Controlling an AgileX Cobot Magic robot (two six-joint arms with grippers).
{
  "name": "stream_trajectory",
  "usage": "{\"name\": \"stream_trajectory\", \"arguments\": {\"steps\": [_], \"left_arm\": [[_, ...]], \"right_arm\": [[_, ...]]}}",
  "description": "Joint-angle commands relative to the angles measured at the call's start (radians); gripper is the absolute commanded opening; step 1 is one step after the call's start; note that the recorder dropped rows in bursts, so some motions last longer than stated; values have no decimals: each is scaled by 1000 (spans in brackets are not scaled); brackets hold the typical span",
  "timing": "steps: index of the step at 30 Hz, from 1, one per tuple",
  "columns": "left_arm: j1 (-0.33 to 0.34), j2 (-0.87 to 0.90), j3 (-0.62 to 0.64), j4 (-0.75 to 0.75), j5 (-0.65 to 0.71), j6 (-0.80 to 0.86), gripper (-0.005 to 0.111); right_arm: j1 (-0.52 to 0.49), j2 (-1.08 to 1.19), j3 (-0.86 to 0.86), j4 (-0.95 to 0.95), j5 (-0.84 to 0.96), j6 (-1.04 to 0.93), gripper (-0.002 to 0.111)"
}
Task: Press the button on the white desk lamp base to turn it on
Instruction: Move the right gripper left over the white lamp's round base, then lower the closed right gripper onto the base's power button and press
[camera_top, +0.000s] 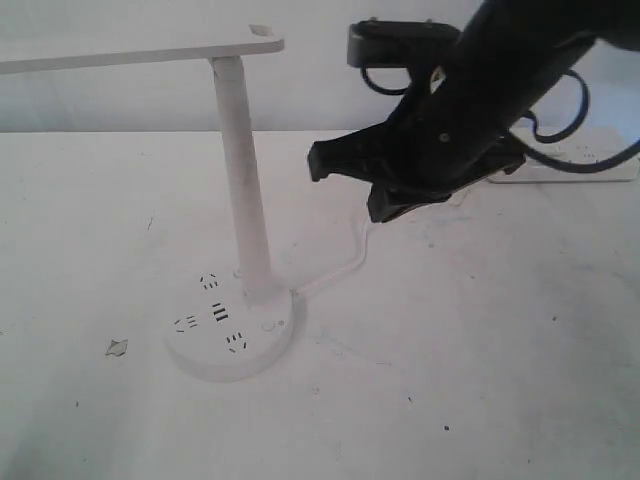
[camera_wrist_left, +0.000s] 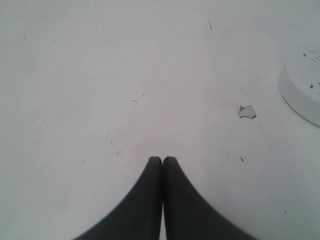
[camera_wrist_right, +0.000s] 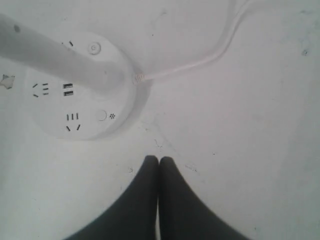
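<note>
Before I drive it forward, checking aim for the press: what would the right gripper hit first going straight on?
Likely the bare table just ahead of the right gripper, beside the white desk lamp base, not on it; depth is hard to judge.

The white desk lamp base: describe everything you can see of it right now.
The white desk lamp base is a thick round disc of smooth white plastic, flat on the white table. Its top shows three groups of dark socket slots, two central USB ports, a small round button and a second button across the column. The slim column rises from it; a white cable leaves its side. The right gripper, shut, is clear of it.
</note>
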Motion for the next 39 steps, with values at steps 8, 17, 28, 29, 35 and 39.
{"name": "stream_trajectory", "arguments": {"steps": [8, 17, 28, 29, 35, 39], "left_arm": [[-5, -3, 2, -14, 0, -1, 0], [-5, -3, 2, -14, 0, -1, 0], [-5, -3, 2, -14, 0, -1, 0], [-5, -3, 2, -14, 0, -1, 0], [-5, -3, 2, -14, 0, -1, 0], [-5, -3, 2, -14, 0, -1, 0]], "right_arm": [[174, 205, -89, -39, 31, 185, 0], [174, 291, -89, -39, -132, 485, 0], [174, 387, -89, 27, -199, 620, 0], [174, 392, -89, 32, -209, 622, 0], [174, 426, -89, 39, -226, 664, 0], [174, 439, -89, 47, -237, 665, 0]]}}
